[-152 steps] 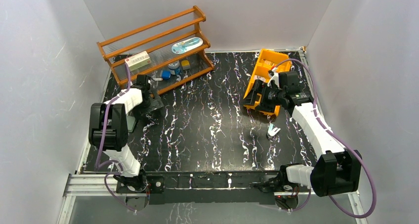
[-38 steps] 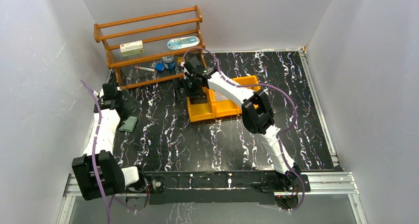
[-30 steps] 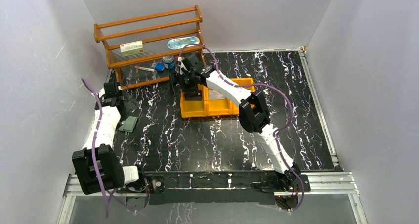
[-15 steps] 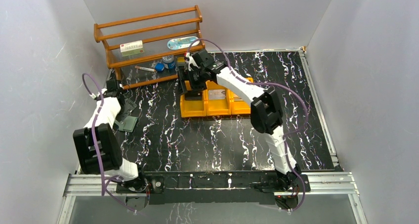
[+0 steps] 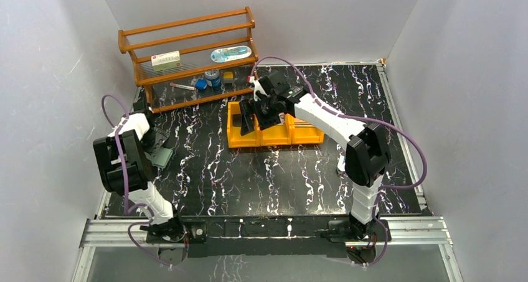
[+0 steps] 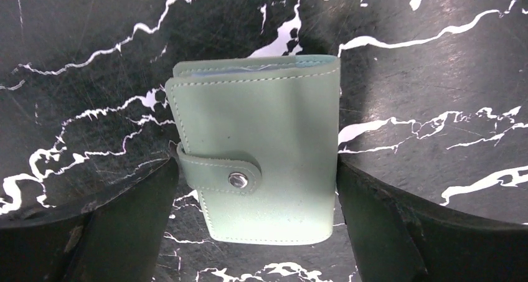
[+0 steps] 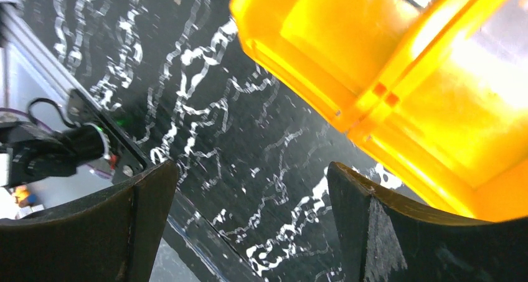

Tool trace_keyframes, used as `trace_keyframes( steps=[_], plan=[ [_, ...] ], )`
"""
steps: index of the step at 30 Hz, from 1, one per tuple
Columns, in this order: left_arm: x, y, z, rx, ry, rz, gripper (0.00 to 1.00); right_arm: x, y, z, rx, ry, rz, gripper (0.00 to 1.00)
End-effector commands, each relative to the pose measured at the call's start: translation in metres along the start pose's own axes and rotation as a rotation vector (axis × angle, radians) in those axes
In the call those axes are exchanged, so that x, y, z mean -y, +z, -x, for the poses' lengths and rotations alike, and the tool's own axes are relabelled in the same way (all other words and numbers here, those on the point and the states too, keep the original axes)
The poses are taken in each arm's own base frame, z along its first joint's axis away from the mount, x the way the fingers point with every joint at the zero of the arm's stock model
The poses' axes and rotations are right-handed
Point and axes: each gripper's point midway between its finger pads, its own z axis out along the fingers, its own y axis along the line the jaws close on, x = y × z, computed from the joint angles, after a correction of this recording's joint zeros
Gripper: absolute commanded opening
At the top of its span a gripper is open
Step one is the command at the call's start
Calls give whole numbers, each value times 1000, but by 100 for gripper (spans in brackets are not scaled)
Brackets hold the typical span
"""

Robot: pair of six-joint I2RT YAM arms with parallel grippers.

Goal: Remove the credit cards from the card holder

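Observation:
The card holder, a pale teal pouch snapped closed by a tab, lies flat on the black marbled table. My left gripper is open and straddles it, one dark finger on each side, not pressing it. From above, the card holder lies at the table's left edge under the left gripper. A thin bluish edge shows at the holder's top; no credit cards show outside it near there. My right gripper is open and empty above the left part of the orange bin.
A wooden shelf at the back left carries a small box, a blister pack and little items. The orange bin's wall fills the upper right of the right wrist view. Something flat and greyish lies in the bin's right compartment.
The right arm has swung to the left, and its gripper now hangs over the bin's left part. The left arm has folded back over the card holder. The bin has moved left and turned; the holder has stayed put.

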Motion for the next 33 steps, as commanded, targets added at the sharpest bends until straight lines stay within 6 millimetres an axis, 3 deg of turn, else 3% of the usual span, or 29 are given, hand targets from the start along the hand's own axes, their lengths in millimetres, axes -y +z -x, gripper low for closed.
trace_keyframes(
  steps=[1, 7, 17, 20, 22, 24, 28, 33],
  plan=[
    [-11, -7, -22, -63, 7, -21, 95, 7, -14, -14, 2, -3, -48, 98],
    [-7, -25, -60, -157, 111, -188, 90, 28, -19, -31, 22, 39, -152, 98],
    [-6, -57, -129, -157, 286, -362, 72, 34, -36, -52, 116, 153, -181, 98],
    [-11, -64, -141, -159, 307, -389, 76, 35, -40, -58, 133, 170, -179, 98],
    [-12, -69, -126, -80, 296, -388, 86, 38, -39, -63, 134, 177, -184, 98],
    [-14, -77, -98, 40, 290, -351, 97, 37, -36, -65, 123, 186, -178, 98],
    [-20, -93, -37, 236, 275, -181, 98, 31, -33, -64, 93, 190, -153, 98],
    [-13, -83, 7, 267, 236, -48, 98, 30, -36, -58, 110, 172, -152, 99]
  ],
)
